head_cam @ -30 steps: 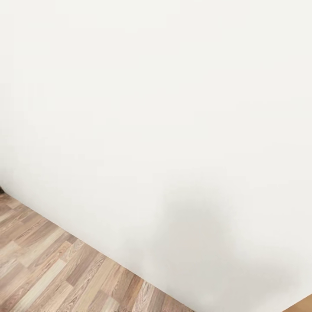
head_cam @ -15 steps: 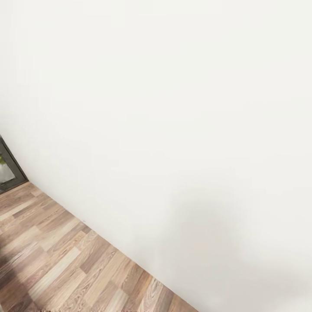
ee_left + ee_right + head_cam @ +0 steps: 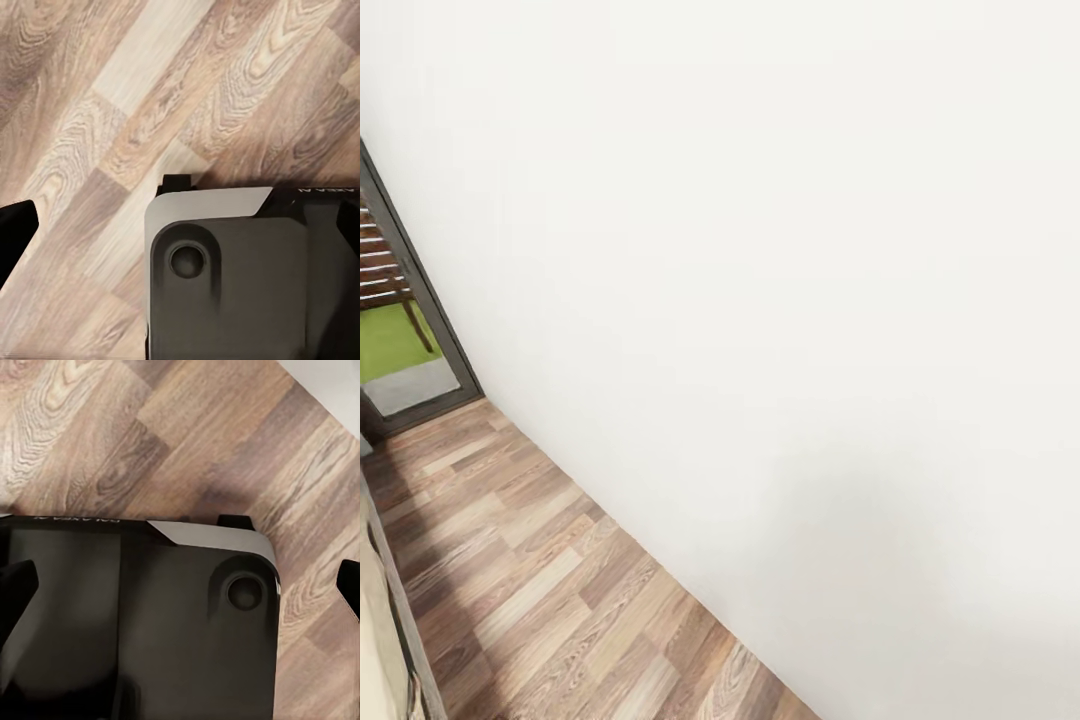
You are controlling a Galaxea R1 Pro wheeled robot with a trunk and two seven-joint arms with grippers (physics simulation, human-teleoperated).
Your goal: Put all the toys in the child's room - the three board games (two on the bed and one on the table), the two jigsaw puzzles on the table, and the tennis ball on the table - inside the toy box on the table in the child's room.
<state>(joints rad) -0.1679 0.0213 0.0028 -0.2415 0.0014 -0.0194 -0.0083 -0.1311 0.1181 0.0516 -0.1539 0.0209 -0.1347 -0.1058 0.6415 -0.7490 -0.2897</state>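
Observation:
The toys, the toy box and the table are out of view. A sliver of the bed [image 3: 374,640], beige mattress with a grey frame, sits at the lower left of the head view. My left gripper [image 3: 180,229] hangs open over the wood floor, a dark fingertip [image 3: 15,232] at each side edge of the picture, nothing held. My right gripper [image 3: 181,585] is open too, its fingertips [image 3: 15,589] spread wide above my own dark base [image 3: 150,630].
A plain white wall [image 3: 780,300] runs diagonally across the head view, close ahead. A strip of wood-plank floor [image 3: 550,580] lies between the wall and the bed. A dark-framed window [image 3: 420,300] with green lawn behind it stands at the far left.
The head view has swung left: the wall has slid right, more floor shows, and the window and the bed's edge have come into the picture.

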